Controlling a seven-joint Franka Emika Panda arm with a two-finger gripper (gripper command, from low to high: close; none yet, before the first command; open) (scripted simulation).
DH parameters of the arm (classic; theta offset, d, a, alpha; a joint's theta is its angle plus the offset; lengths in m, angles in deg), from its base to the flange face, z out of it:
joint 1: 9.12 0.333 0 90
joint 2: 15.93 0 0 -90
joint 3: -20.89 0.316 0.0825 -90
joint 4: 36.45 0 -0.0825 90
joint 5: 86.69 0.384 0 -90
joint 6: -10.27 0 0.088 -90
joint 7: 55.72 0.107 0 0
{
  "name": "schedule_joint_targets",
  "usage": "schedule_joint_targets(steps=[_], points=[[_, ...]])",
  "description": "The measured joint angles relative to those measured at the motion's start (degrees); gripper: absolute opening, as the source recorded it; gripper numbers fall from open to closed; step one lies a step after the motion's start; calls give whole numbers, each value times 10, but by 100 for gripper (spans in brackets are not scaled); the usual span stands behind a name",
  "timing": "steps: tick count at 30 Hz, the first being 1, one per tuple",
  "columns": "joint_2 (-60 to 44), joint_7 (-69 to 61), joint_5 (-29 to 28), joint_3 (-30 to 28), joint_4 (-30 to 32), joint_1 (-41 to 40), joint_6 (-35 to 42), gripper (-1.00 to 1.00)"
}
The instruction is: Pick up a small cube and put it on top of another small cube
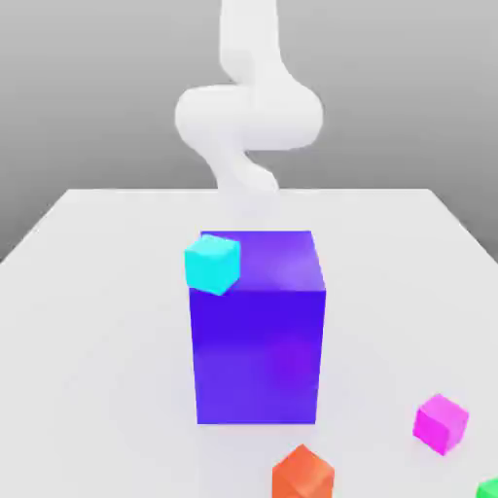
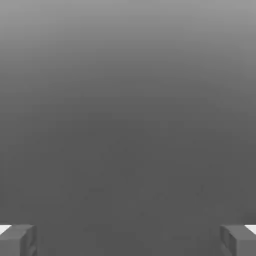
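Note:
A small cyan cube shows against the upper corner of a tall blue-purple block, on the exterior view's left; I cannot tell whether it rests on the block or sits apart from it. A magenta cube, an orange cube and a green cube lie on the white table near its front. In the hand view my gripper is open, its grey fingertips far apart with nothing between them, facing a plain grey background.
The white arm rises behind the tall block at the back of the table. The tall block stands in the table's middle, much larger than the small cubes.

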Motion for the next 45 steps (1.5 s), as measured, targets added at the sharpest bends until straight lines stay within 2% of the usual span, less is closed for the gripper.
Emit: schedule_joint_targets(steps=[9, 15, 19, 23, 27, 31, 32, 39, 44, 45], points=[[-192, -65, 62, 17, 32, 88, -74, 0], [-316, -86, 72, 51, 53, 128, -125, 0], [-398, -80, 51, 73, 68, 163, -161, 0], [-480, -55, 4, 76, 83, 194, -196, 0], [-560, -20, -56, 61, 91, 229, -238, 0], [-643, -4, -78, 42, 76, 248, -301, 0], [-654, -2, -80, 40, 74, 250, -310, -100], [-652, -1, -81, 40, 74, 249, -308, -100], [-563, -21, -59, 58, 91, 236, -235, -100], [-561, -42, -59, 62, 79, 231, -221, -100]])
